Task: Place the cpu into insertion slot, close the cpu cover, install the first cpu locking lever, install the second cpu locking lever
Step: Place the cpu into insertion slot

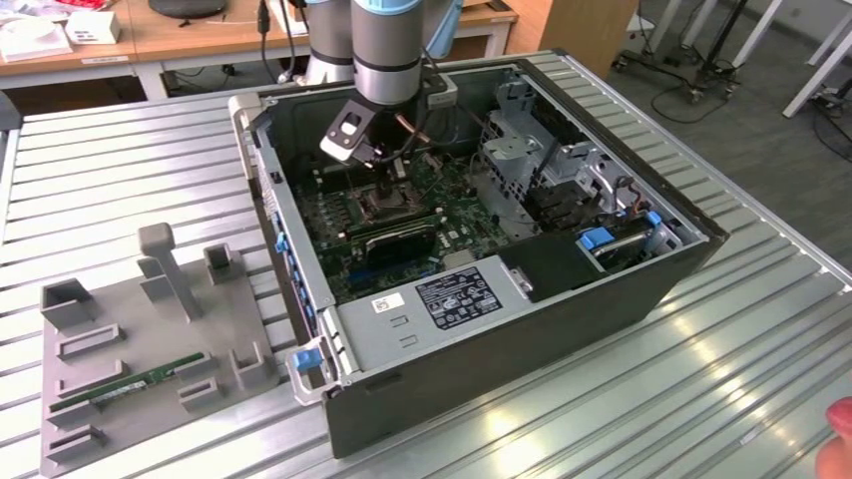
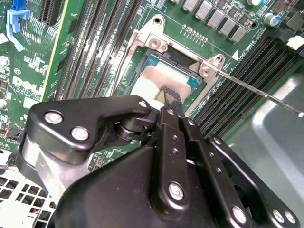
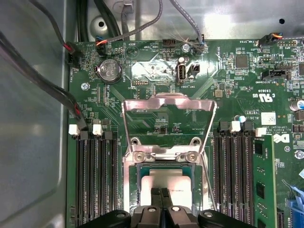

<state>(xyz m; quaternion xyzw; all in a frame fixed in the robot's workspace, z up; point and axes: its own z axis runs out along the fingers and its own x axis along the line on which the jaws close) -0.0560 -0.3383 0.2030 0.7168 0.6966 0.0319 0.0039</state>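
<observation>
The cpu (image 3: 167, 183) lies flat in the insertion slot (image 3: 134, 190) on the green motherboard, its silver top showing (image 2: 154, 78). The cpu cover (image 3: 168, 99), a thin silvery frame, stands swung open from its hinge beside the socket. My gripper (image 3: 160, 191) hangs straight over the chip with its two black fingers shut together, tips at the chip's top (image 2: 172, 92), nothing held between them. A thin locking lever (image 2: 256, 90) juts out unlatched alongside the socket. In the exterior view the gripper (image 1: 389, 195) reaches down into the open computer case.
Memory slots (image 3: 97, 180) flank the socket on both sides. Cables (image 3: 57, 90) run along the case wall. The case's drive cage (image 1: 533, 150) and power supply (image 1: 453, 294) ring the board. A grey fixture plate (image 1: 134, 329) with a green memory stick (image 1: 134, 384) lies outside.
</observation>
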